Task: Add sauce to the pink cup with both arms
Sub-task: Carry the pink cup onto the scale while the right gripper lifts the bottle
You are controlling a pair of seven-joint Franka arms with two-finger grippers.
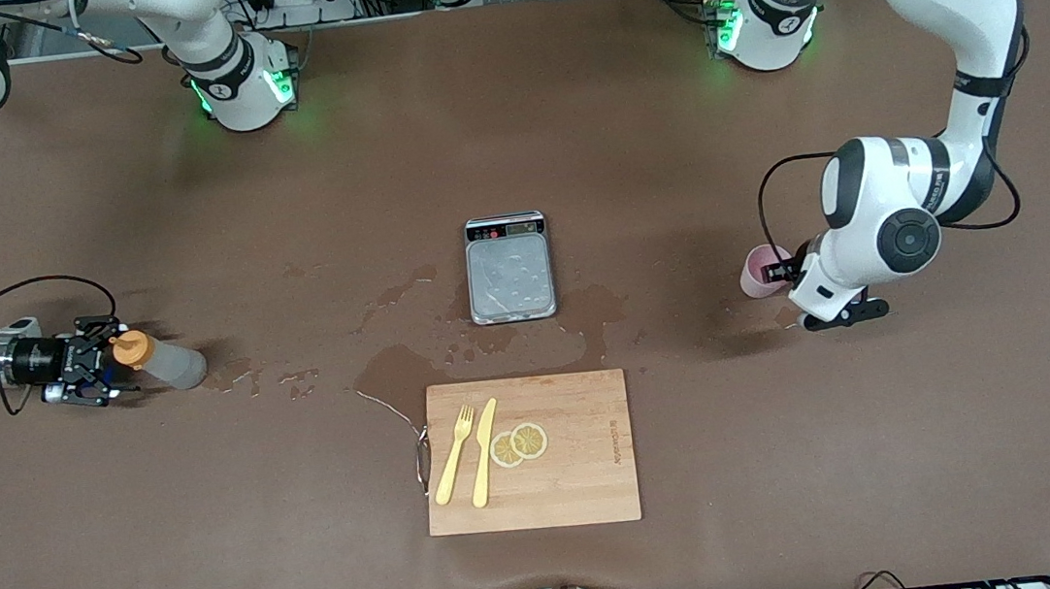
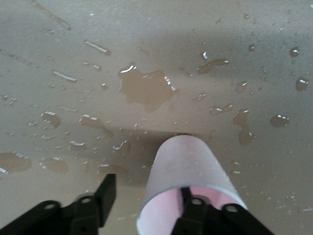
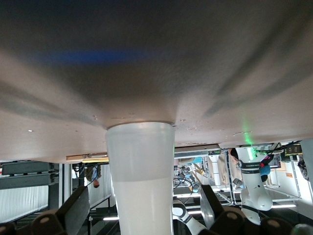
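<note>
Your left end effector (image 2: 146, 208), half-closed, straddles the small pale-pink tumbler's (image 1: 763, 270) rim at the left arm's end of the wet brown surface (image 1: 796, 461), while the wide-open right end effector (image 1: 93, 364) flanks the upright translucent orange-capped squeeze bottle (image 1: 163, 360); either could slip.

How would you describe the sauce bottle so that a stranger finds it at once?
Start from the wooden cutting board and go toward the right arm's end of the table. There the sauce bottle stands upright, the right gripper at its cap. It is translucent grey with an orange nozzle.
</note>
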